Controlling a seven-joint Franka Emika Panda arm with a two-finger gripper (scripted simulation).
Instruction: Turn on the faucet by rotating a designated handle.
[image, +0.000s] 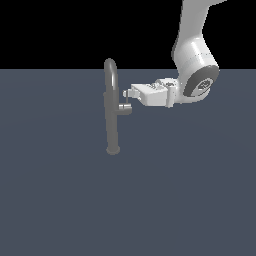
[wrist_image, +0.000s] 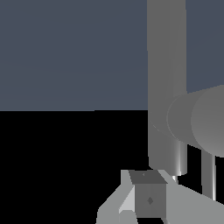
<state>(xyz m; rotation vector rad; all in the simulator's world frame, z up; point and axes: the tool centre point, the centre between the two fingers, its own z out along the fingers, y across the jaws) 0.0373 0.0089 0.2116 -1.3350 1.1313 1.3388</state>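
Exterior view: distant, level, side-on to gripper (image: 127, 95). Wrist view: close behind the fingertips, facing faucet (wrist_image: 165, 83) and handle (wrist_image: 199, 120), shared by both.

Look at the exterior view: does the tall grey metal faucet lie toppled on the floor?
No, the tall grey metal faucet stands upright on its round base.

The faucet (image: 112, 107) is showing a plain mid-grey with a darker, glossier grey along its arched spout near the upper middle of the exterior view, and its handle (image: 125, 109) is wearing the same flat grey, with no pattern on either. The robot arm (image: 192, 60) at the upper right is gleaming white with a dark grey ring at its joint, and the gripper (image: 126, 94) is looking white to pale grey. The floor (image: 60, 190) is lying in an even slate blue, while the backdrop (image: 75, 30) above it is staying pure black.
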